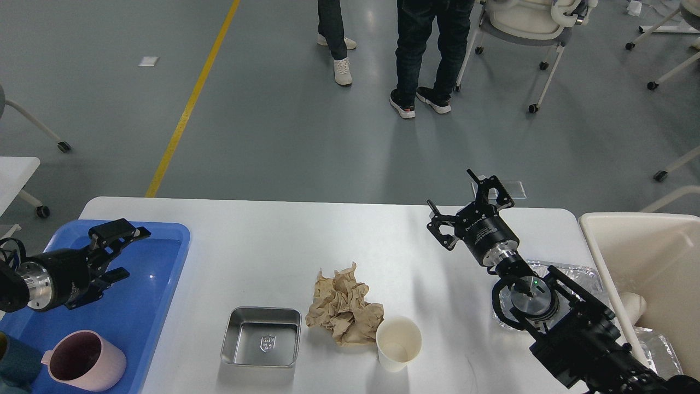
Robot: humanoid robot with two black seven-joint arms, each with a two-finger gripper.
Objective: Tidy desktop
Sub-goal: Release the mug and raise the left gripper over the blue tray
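Overhead, spread fingers (469,203) above desktop (262,241)

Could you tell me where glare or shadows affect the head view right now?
In the head view, soft glare washes the desktop around its middle; a small bright glint sits on the blue bin; the paper cup and metal tray cast faint shadows toward the camera. The image is sharp throughout.

Glossy metal tray (261,343), crumpled brown paper (343,310)
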